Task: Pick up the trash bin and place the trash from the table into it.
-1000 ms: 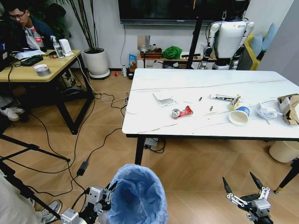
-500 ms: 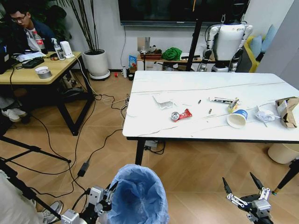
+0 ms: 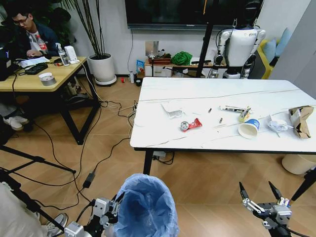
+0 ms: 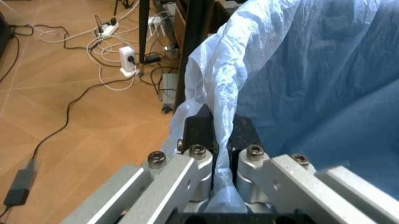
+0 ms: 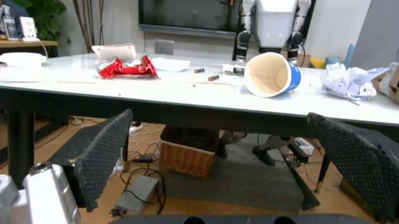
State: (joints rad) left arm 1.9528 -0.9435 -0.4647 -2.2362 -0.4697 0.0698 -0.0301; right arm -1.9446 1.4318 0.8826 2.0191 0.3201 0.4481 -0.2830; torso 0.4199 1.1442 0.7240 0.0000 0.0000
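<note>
Left gripper (image 4: 215, 140) is clamped on the bag-lined rim of the trash bin (image 3: 146, 207), held short of the desk (image 3: 163, 133). Right gripper (image 3: 261, 195) hangs open, empty. Step: carrying the bin. Next: approach the near edge, where the cup (image 3: 248, 128) and wrapper (image 3: 192, 124) lie.

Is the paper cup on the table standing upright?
No, the paper cup lies on its side on the table, its open mouth facing the camera.

The bin (image 3: 147, 207) wears a crinkled pale blue bag, and the counter (image 3: 168, 133) is white with thin dark veins on black legs. On it lie a red wrapper (image 3: 195, 123), a white cup (image 3: 248, 128) with a blue band, white crumpled paper (image 3: 277, 125) and a brown paper bag (image 3: 301, 120).
</note>
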